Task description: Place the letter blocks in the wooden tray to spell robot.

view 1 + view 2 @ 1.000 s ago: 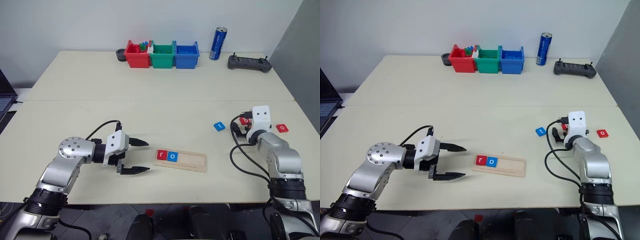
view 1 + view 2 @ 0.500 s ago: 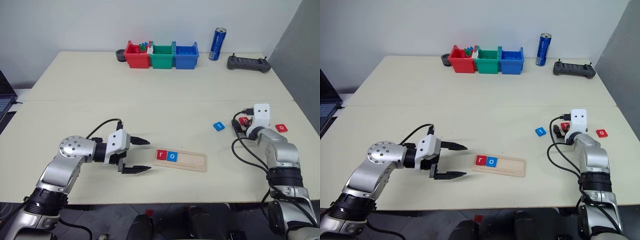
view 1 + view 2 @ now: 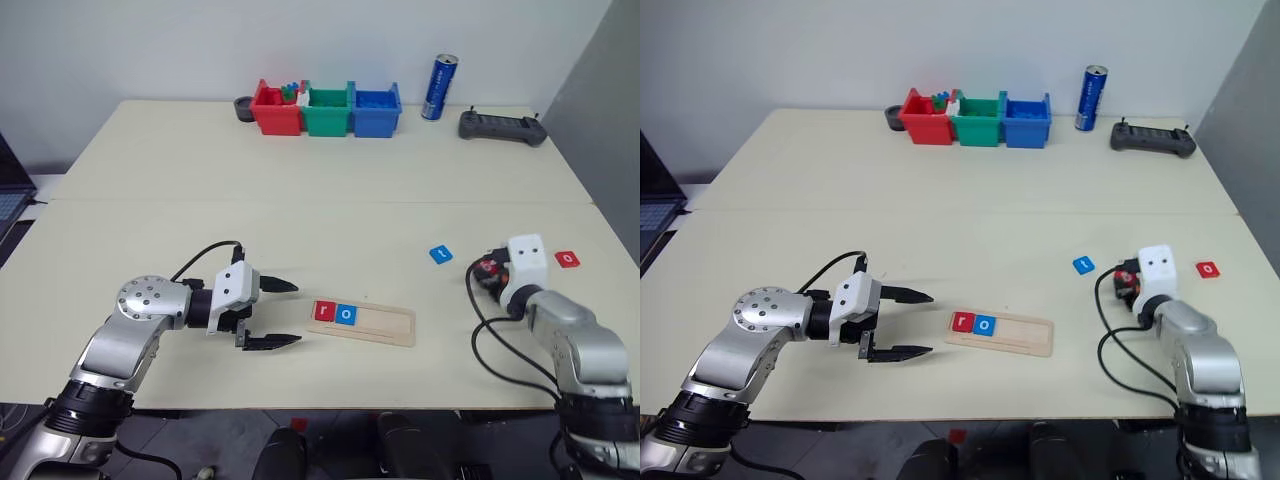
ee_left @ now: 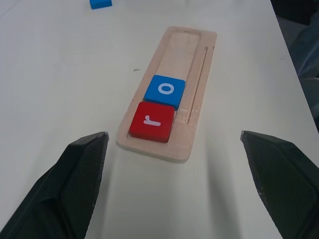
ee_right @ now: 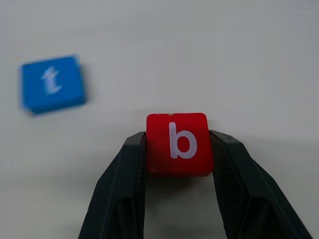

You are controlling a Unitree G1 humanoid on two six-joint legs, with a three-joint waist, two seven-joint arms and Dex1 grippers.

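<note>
letter block b (image 5: pixel 178 143) pinched between the right gripper (image 5: pixel 177 149) fingers, right of the wooden tray (image 3: pixel 385 324).
shallow edge grip: block may twist or slip out; left gripper (image 3: pixel 283 313) spread wide.

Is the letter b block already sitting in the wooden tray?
No, the red b block is pinched between the right gripper fingers, while the wooden tray holds just r and o.
</note>
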